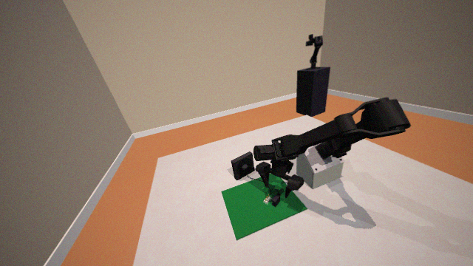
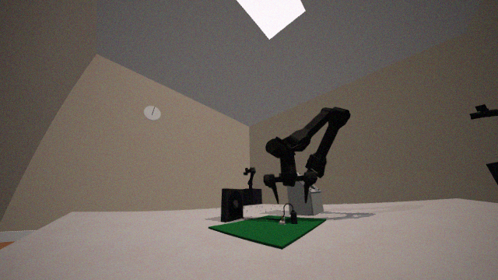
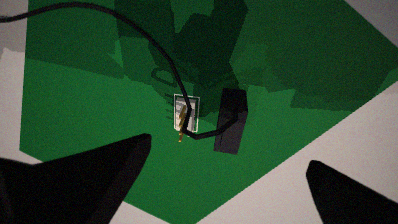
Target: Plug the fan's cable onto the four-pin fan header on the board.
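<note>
The gripper (image 1: 277, 191) (image 2: 292, 202) (image 3: 226, 153) is wide open and empty above the dark plug (image 1: 276, 200) (image 2: 294, 218) (image 3: 232, 122), which stands beside the pale header (image 1: 267, 199) (image 2: 282, 222) (image 3: 178, 107), mid-frame in the wrist view. Beyond spread the green board (image 1: 244, 222) (image 2: 264, 233) (image 3: 75, 115), white surface (image 1: 185, 207) (image 2: 117, 245) (image 3: 9, 100), orange floor (image 1: 96, 207) (image 2: 5, 245) at lower left, and beige walls (image 1: 203, 55) (image 2: 175, 155).

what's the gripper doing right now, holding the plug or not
Gripper: open, nothing between its fingers, above the green board; black plug not held.
</note>
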You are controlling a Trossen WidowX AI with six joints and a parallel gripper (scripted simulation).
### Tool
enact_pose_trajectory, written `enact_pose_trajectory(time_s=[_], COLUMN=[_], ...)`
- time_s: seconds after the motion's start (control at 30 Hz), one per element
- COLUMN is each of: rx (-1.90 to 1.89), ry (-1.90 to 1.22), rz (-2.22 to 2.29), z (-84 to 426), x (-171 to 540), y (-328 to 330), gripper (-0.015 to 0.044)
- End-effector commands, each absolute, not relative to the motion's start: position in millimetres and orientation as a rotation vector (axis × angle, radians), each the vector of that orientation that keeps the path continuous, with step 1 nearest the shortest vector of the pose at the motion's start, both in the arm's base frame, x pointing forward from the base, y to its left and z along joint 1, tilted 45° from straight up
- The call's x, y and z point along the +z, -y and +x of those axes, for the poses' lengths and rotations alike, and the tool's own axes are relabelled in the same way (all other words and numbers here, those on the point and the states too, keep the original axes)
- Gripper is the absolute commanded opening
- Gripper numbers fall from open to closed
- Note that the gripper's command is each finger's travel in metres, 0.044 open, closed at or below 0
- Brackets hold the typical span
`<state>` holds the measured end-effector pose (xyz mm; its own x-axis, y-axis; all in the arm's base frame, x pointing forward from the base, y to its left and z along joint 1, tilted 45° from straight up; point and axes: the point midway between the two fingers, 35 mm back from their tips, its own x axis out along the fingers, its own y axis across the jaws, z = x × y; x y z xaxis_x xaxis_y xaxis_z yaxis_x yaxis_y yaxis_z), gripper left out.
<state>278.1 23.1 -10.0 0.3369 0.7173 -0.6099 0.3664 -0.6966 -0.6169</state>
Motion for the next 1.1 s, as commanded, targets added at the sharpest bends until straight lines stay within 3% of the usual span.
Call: enact_pose_trajectory(time_s=[0.0, 0.8, 1.07], rx=[1.308, 1.305, 1.299], ry=[0.959, 0.960, 0.965], rz=[-2.226, -2.225, -2.229], z=[277.2, 280.1, 281.6], x=[-14.9, -37.9, -35.7], y=[-28.3, -52.2, -50.9], gripper=[0.0440, 0.0440, 0.0250])
